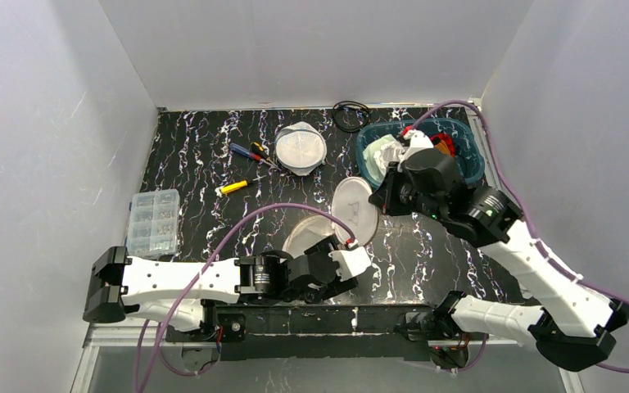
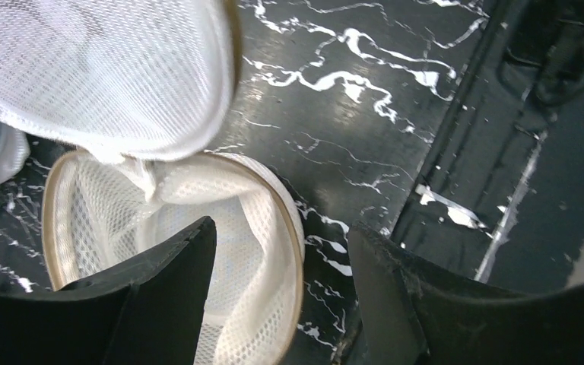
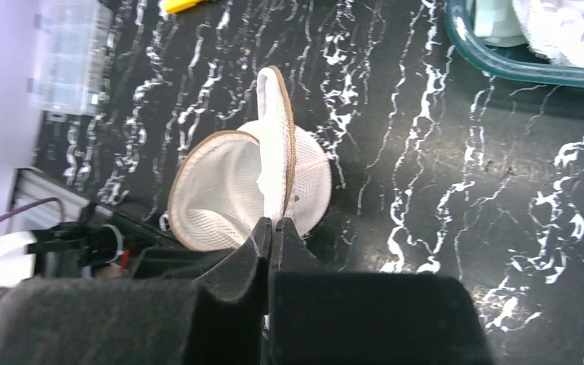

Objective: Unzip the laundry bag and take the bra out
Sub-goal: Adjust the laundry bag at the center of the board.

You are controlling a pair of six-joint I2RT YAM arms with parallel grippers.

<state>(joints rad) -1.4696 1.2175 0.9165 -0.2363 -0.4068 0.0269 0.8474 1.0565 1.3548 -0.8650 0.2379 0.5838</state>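
Right jaws pinch the laundry bag [image 3: 220, 186] rim; left jaws gape nearby.

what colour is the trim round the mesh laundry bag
Tan trim on the white mesh laundry bag; clearest in the right wrist view.

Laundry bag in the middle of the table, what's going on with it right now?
The mesh laundry bag is unzipped and spread open like a clamshell. The right arm has its jaws shut on the rim of the raised half, holding it on edge above the table. The left arm hangs over the lower half with its jaws open, gripping nothing. I cannot tell from these views whether the bra is inside.
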